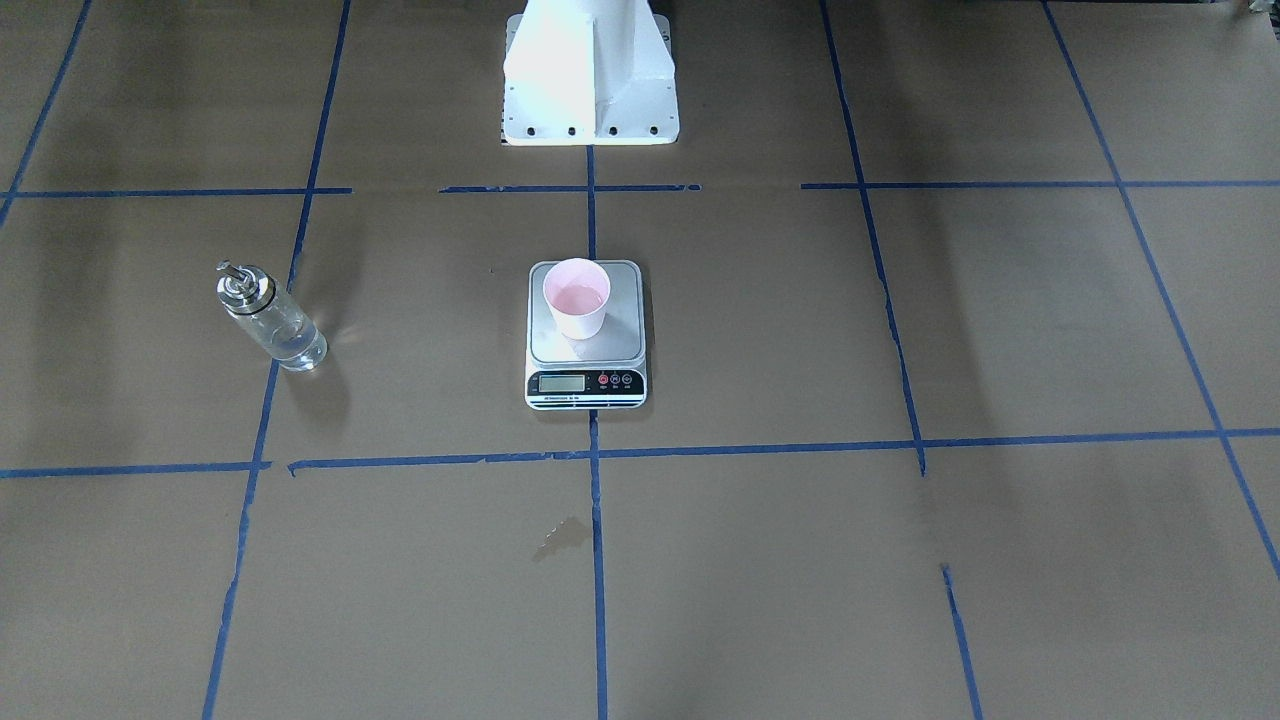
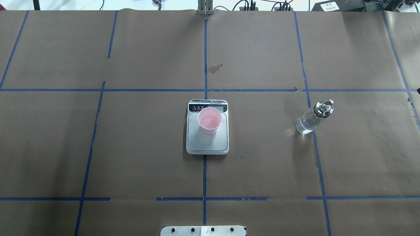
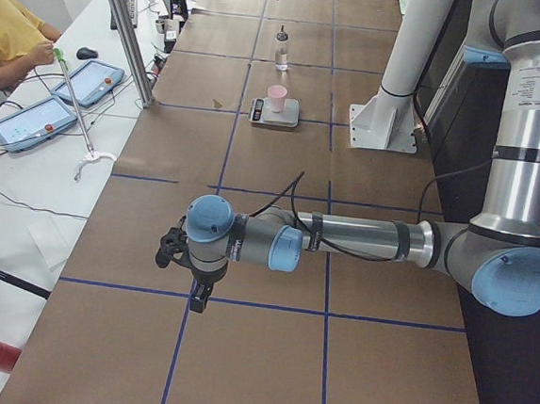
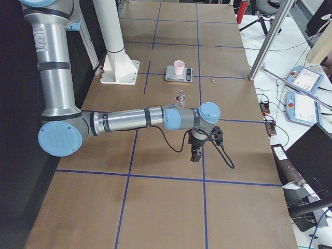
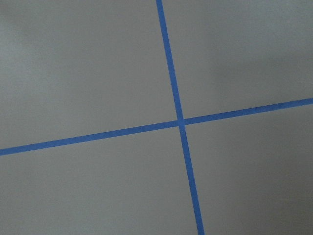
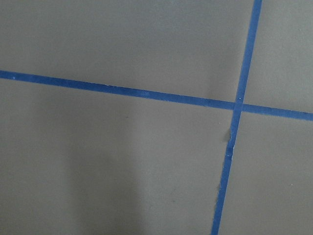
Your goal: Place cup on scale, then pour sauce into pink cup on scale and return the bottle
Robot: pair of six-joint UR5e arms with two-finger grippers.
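Note:
The pale pink cup (image 1: 576, 298) stands upright on the steel plate of the scale (image 1: 620, 335) at the table's middle; it also shows in the overhead view (image 2: 209, 120) on the scale (image 2: 203, 142). The clear glass bottle (image 2: 311, 118) with its metal pourer cap stands on the table on my right side, apart from the scale, with clear sauce (image 1: 297, 345) in its lower part. My left gripper (image 3: 200, 300) and right gripper (image 4: 195, 155) hang well above the table ends, far from these things. I cannot tell whether either is open or shut. Both wrist views show only paper and tape.
The white robot pedestal (image 1: 590, 80) stands behind the scale. A small dark stain (image 2: 215, 68) marks the brown paper beyond the scale. Blue tape lines grid the table. An operator (image 3: 10, 37), tablets (image 3: 46, 116) and a metal post (image 3: 124, 29) line the far side.

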